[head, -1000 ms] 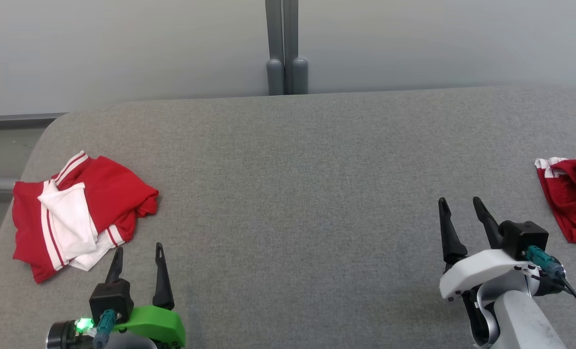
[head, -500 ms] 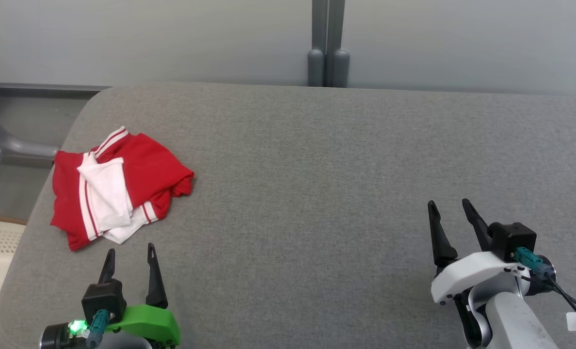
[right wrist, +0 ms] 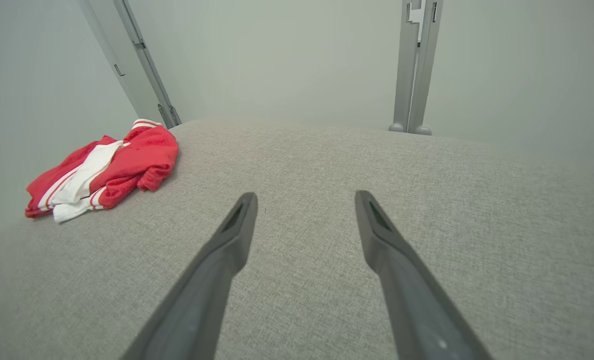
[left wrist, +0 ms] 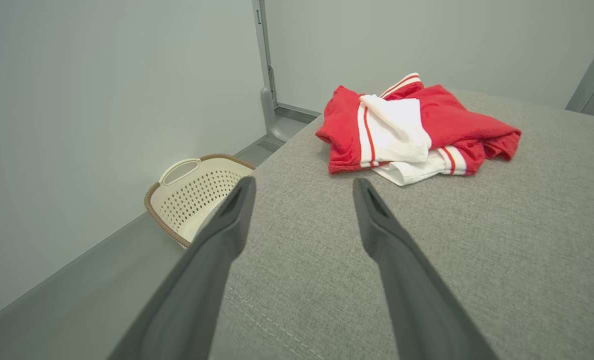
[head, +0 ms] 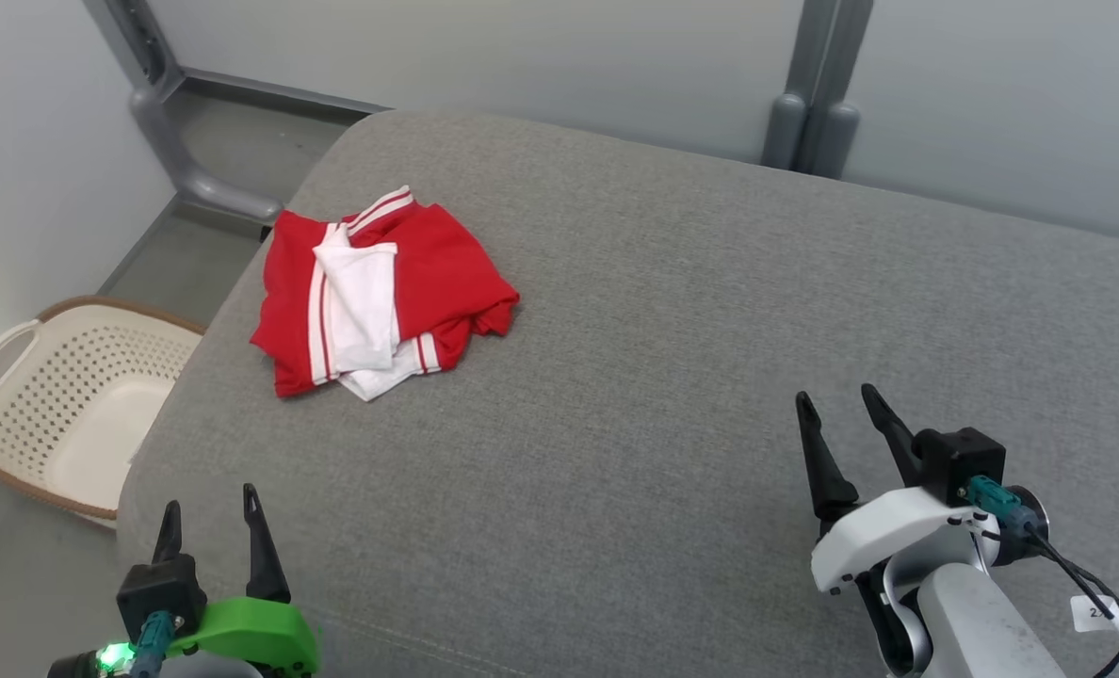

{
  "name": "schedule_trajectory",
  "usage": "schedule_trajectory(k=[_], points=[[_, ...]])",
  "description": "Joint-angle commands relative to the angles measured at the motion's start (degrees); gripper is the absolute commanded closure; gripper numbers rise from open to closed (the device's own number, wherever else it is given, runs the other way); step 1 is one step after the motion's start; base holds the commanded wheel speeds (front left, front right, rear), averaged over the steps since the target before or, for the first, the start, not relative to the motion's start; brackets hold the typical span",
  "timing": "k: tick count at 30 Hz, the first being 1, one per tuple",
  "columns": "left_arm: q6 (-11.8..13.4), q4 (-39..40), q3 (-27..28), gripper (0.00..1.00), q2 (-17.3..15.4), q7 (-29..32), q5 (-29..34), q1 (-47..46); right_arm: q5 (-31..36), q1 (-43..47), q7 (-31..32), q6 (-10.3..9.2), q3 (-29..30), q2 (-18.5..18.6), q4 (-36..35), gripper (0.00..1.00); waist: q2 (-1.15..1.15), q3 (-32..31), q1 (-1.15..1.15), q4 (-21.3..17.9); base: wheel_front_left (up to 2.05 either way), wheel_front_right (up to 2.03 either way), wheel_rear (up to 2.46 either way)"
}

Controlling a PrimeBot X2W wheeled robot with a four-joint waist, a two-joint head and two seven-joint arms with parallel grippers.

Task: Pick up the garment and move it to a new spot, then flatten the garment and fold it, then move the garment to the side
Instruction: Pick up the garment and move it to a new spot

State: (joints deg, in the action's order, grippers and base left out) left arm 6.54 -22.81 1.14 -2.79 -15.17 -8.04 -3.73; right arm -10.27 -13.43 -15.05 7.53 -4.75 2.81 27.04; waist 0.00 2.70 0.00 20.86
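Grey fabric-covered counter (head: 710, 330), pale walls behind. The left gripper (head: 211, 499), spread wide and empty, hovers at the near-left corner. The bundled red-and-white garment (head: 446, 273) lies ahead, slightly right of the left gripper, well apart from the open, empty right gripper (head: 837, 395).

head view looks down; wrist views, seemingly low, share the garment (left wrist: 417, 125).

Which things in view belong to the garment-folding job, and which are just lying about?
Belongs to the job:
- red and white garment, lying on the grey padded surface near its far left corner
- left gripper and right gripper, both open, empty and apart from the garment

Just lying about:
- cream basket on the floor beside the surface
- grey posts by the wall
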Motion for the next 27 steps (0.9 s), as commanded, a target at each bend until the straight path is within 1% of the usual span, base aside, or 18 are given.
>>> schedule_trajectory(k=[1,6,12,14,18,21,27], points=[[0.2,-0.1,0.6,0.00,-0.2,0.1,-0.8,1.0,-0.1,-0.6,-0.2,-0.08,-0.5,0.2,0.1,0.00,0.00,0.9,0.00,3.6,0.00,0.00,0.00],[-0.5,0.5,2.0,0.00,-0.2,0.1,-1.3,1.6,-0.2,-1.3,-0.2,-0.08,-2.3,0.2,0.1,0.00,0.00,1.6,0.00,3.7,0.00,0.00,0.00],[-0.6,-0.2,4.1,0.00,-0.2,0.1,-2.3,0.9,-0.4,-2.1,-0.2,-0.08,-4.1,0.2,0.2,0.00,0.00,3.1,0.00,1.7,0.00,0.00,0.00],[-1.1,-0.6,4.7,0.00,-0.2,0.1,-2.9,0.0,0.2,-2.4,-0.2,-0.08,-4.4,0.2,0.0,0.00,0.00,3.8,0.00,0.7,0.00,0.00,0.00],[-2.9,-1.8,6.2,0.00,-0.2,0.1,-3.8,-3.0,1.3,-3.2,-0.2,-0.08,-4.5,0.2,-0.7,0.00,0.00,5.8,0.00,-1.6,0.00,0.00,0.00],[-4.9,-3.5,7.9,0.00,-0.2,0.1,-4.4,-6.5,2.6,-4.5,-0.2,-0.08,-4.5,0.2,-1.4,0.00,0.00,8.1,0.00,-3.5,0.00,0.00,0.00],[-9.1,-9.2,10.9,0.00,-1.6,0.1,-3.2,-15.9,4.8,-7.6,-0.2,-0.08,-4.6,0.2,-2.8,0.00,0.00,13.5,0.00,-7.4,0.00,0.00,0.00]])
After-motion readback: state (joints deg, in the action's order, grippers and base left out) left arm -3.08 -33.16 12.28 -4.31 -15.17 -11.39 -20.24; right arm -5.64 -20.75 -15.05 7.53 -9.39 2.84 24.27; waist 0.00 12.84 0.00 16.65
